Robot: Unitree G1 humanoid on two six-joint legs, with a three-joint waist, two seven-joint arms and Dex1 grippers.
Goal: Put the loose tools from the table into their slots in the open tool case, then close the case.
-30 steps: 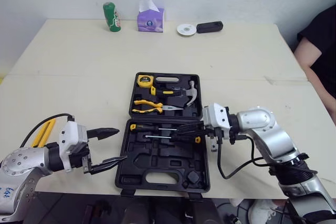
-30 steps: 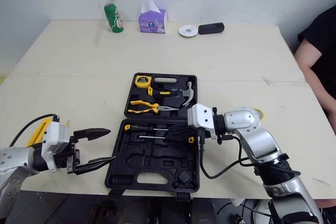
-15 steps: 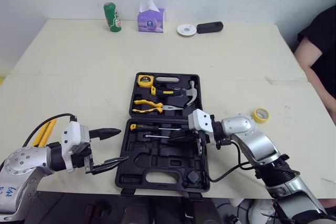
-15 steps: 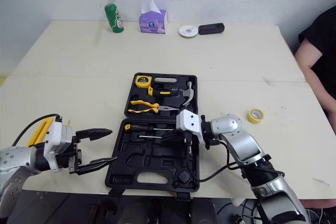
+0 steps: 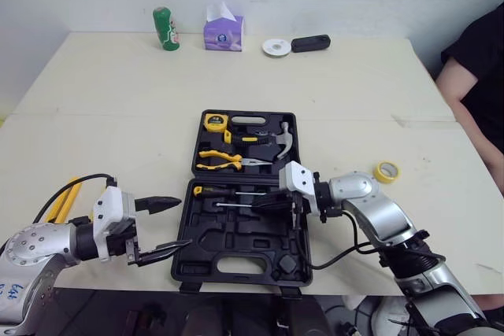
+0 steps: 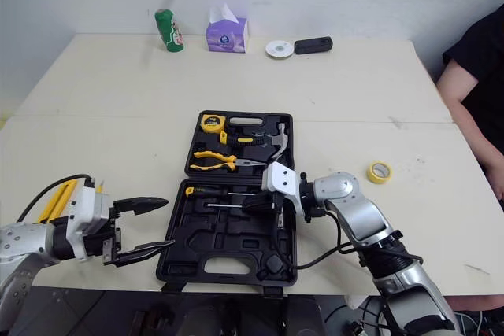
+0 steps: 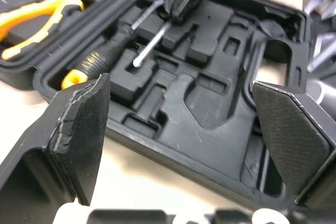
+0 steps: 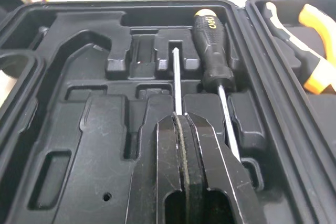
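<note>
Right gripper (image 5: 258, 201) is pinched shut over the thin screwdriver (image 5: 235, 204) — I'd press down evenly till it seats. Left gripper (image 5: 183, 223) wide open, empty.

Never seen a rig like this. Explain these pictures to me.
This is a two-armed humanoid robot. Two pictures come from cameras in its head, looking down at a table; the other two come from cameras on its wrists. On the table lies an open tool case holding a tape measure, pliers, hammer and one screwdriver. A yellow tape roll lies loose right of it. The right tool is closed on a second screwdriver, low over the case's near half. The left tool hangs open by the case's near left corner.
</note>
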